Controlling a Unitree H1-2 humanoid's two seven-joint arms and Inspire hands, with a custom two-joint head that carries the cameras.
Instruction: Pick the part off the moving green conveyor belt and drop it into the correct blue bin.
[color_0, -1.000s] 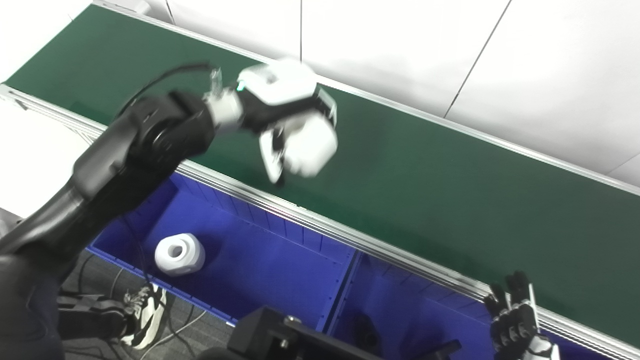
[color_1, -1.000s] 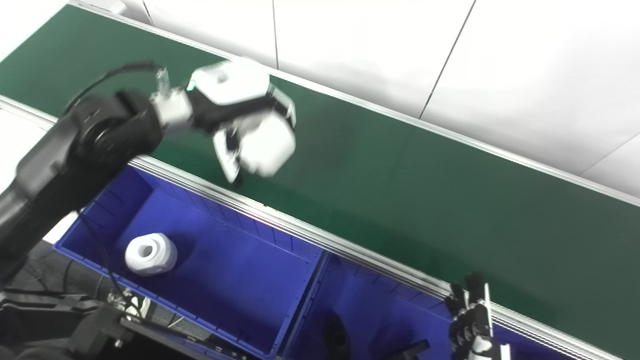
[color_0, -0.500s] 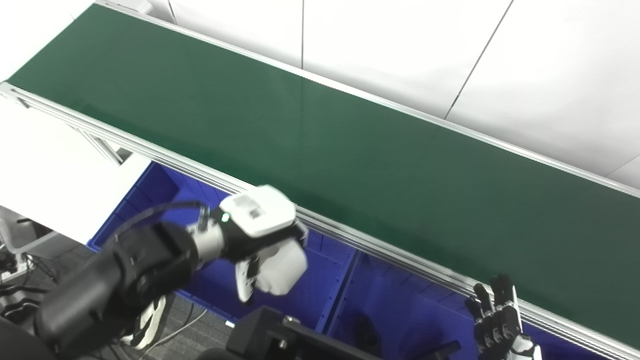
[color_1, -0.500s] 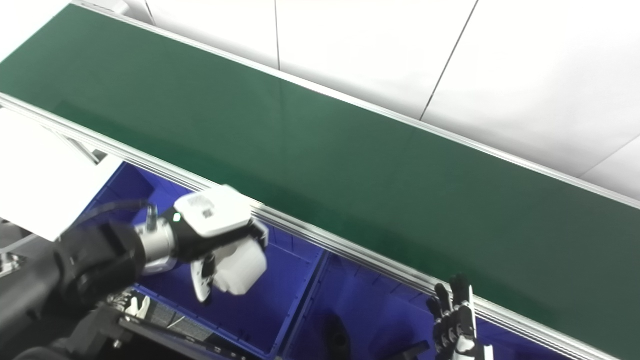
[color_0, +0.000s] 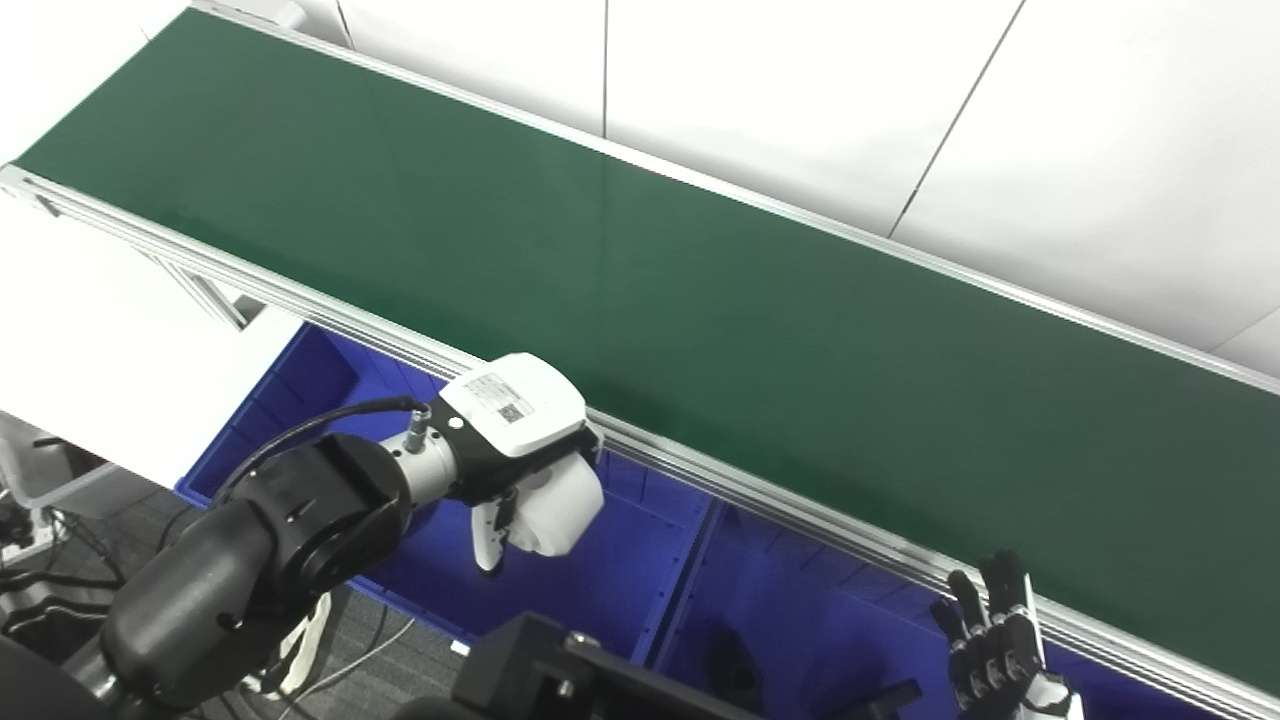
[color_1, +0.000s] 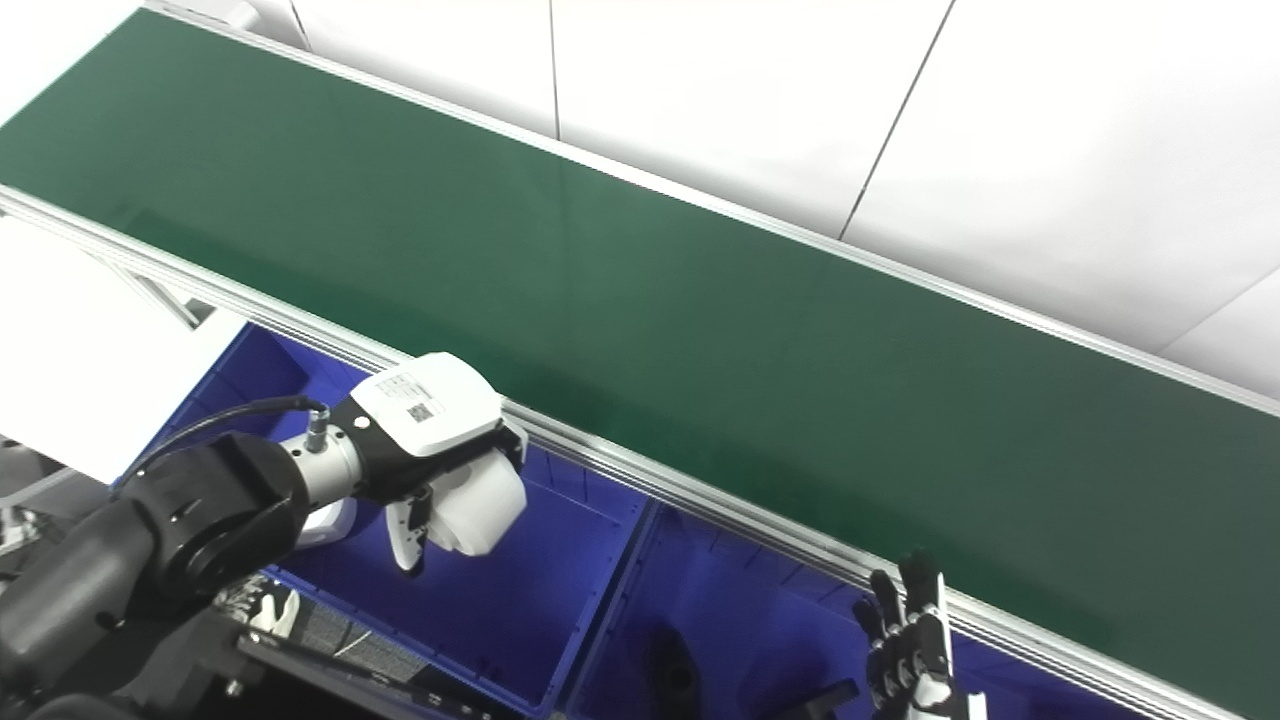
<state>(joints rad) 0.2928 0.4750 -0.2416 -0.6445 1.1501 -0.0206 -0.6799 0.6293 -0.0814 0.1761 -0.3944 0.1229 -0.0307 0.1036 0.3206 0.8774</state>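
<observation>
My left hand (color_0: 515, 440) is shut on a white cylindrical part (color_0: 548, 507) and holds it over the left blue bin (color_0: 610, 585), just in front of the conveyor's near rail. It also shows in the right eye view (color_1: 430, 425) with the part (color_1: 475, 515). Another white part (color_1: 328, 522) lies in that bin, mostly hidden behind my arm. The green belt (color_0: 700, 300) carries nothing in view. My right hand (color_0: 995, 645) is at the bottom right, fingers spread and empty.
A second blue bin (color_0: 800, 600) adjoins on the right, with a dark part (color_1: 672, 672) in it. The aluminium rail (color_0: 760, 490) runs between belt and bins. A white table (color_0: 90, 330) stands at the left. A black frame (color_0: 560, 670) is at the bottom.
My left hand carried the white part from above the belt down over the left bin, then rose slightly. The right hand barely moved.
</observation>
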